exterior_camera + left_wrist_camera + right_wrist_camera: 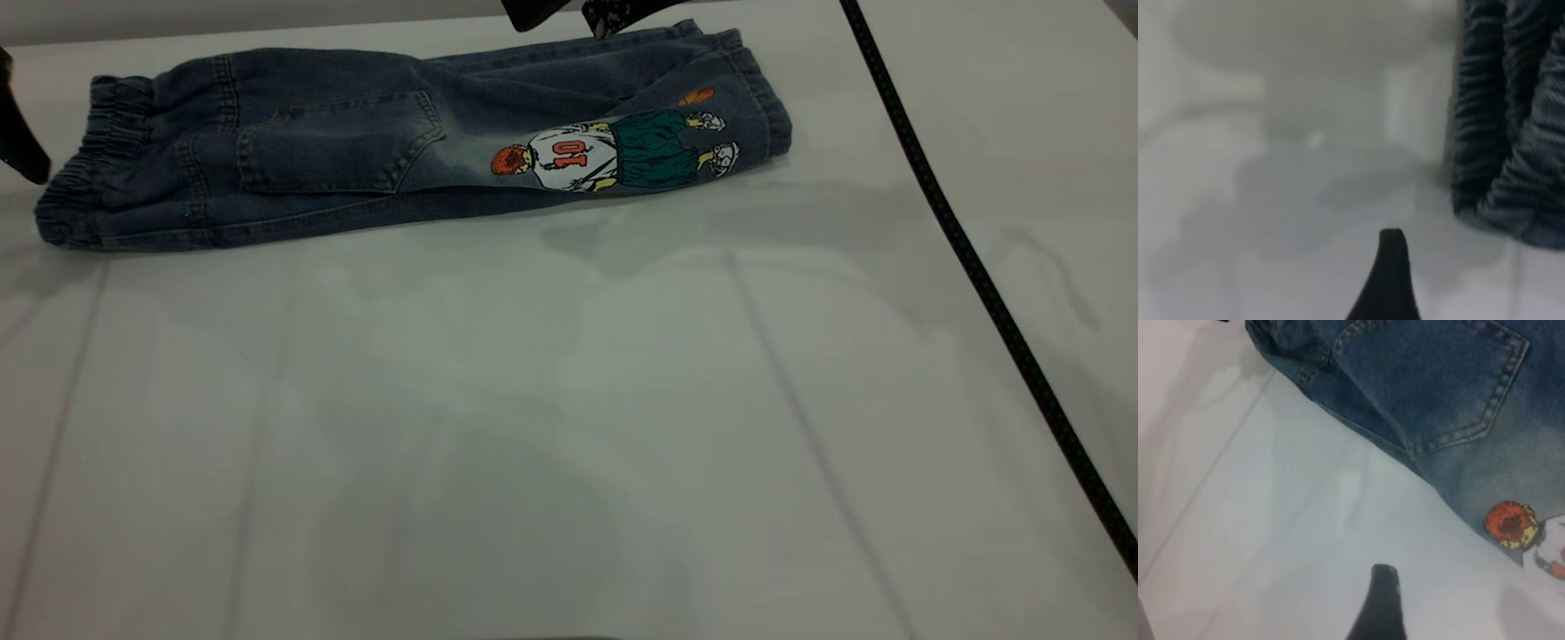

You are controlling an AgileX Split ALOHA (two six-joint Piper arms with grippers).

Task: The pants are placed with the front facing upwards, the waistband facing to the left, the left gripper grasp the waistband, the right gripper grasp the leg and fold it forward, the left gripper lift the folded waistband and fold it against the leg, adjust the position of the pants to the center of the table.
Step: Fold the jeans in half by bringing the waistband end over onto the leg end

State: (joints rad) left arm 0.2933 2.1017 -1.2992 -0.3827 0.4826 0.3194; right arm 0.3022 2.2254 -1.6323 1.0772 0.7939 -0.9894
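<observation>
Viewing the rig from outside, we find the pants lying folded lengthwise along the far edge of the white surface, well apart from its center. The waistband sits at the left end. The leg lies on top at the right end, its printed back facing up with the cartoon basketball player and the orange ball visible. A back pocket also faces up.

We see the left gripper just beside the waistband, apart from it. The right gripper hovers above the far edge of the leg. The fingers on both grippers are open. A black cable crosses the surface at the right.
</observation>
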